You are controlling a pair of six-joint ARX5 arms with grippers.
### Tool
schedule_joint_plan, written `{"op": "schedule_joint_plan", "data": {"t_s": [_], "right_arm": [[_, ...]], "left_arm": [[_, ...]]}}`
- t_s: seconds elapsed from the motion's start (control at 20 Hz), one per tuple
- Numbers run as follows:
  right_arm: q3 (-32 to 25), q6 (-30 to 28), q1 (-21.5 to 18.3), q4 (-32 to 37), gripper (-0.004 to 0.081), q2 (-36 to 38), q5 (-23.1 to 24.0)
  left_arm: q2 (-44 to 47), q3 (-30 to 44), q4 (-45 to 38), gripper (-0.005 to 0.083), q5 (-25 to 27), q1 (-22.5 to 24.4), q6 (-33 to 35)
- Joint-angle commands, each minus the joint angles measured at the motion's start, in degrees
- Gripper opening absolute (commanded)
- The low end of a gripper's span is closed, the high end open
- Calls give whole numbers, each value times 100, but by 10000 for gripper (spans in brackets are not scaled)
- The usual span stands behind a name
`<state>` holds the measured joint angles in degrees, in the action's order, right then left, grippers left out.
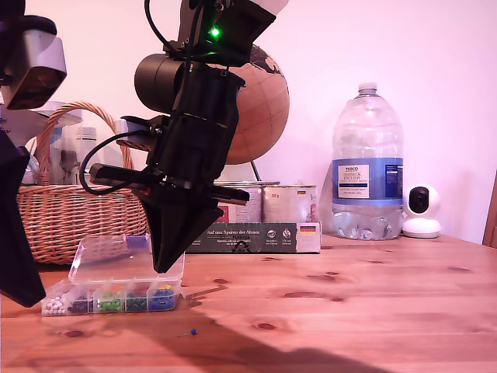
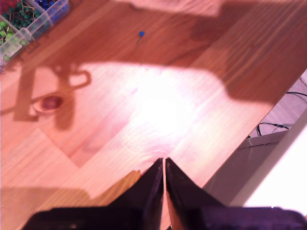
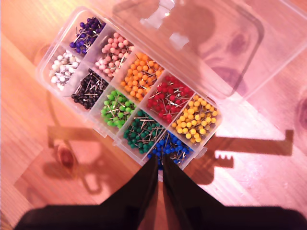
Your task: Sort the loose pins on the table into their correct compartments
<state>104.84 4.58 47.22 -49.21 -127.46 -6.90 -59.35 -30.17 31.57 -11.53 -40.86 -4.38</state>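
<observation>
Shut tight, with only a hairline slit between its jaws, my second gripper point(image 1: 161, 268) hangs in the exterior view above the end of the clear box point(image 1: 116, 299) that is toward that view's right. The box's lid point(image 1: 124, 260) lies folded back behind it. One loose blue pin point(image 1: 193, 332) lies on the table point(image 1: 349, 311), toward the tabletop's near edge and apart from the box. A dark arm also stands at the exterior view's left. A wicker basket point(image 1: 70, 210) and a water bottle point(image 1: 367, 163) stand toward the far edge.

The first wrist view shows my first gripper point(image 2: 163, 160) pressed closed on nothing, hovering over bare wood beside an edge of the tabletop. This edge does not appear in the exterior view. The blue pin point(image 2: 141, 33) is well beyond the jaws, and a corner of the box point(image 2: 29, 24) shows further off.

The second wrist view alone shows every compartment: purple, pink, white, black, orange, green, red, dark green, yellow and blue. My second gripper point(image 3: 159, 158) sits directly over the blue compartment point(image 3: 168, 146). No loose pin shows here.
</observation>
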Motion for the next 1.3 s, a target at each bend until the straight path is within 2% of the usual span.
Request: {"op": "schedule_joint_plan", "data": {"t_s": [0.0,0.1,0.45,0.5,0.6,0.65,0.75,1.0,1.25], "right_arm": [[-15,-7,0,15,47,-240,0],[-15,-7,0,15,105,-240,0],[-15,-11,0,20,109,-240,0],[-15,-11,0,7,93,-240,-2],[-7,-17,0,-140,-19,-232,-2],[-4,-48,-11,-264,-11,-208,-2],[-4,-315,-13,-479,-12,-144,2],[-4,-470,-11,-758,-12,177,7],[-4,-1322,0,-1497,-12,332,133]], "left_arm": [[-15,79,-7,-21,-4,-7,-37],[-15,79,-7,-21,-4,-7,-37],[-15,79,-7,-21,-4,-7,-76],[-15,79,-9,-21,-2,-7,-76],[-15,79,-11,-21,-2,-7,-76],[-15,79,-11,-21,-2,-7,-76],[-15,79,-33,-21,-2,-7,-76],[-15,79,-39,-21,0,-7,-76],[-15,79,-61,-21,2,-4,-83]]}}
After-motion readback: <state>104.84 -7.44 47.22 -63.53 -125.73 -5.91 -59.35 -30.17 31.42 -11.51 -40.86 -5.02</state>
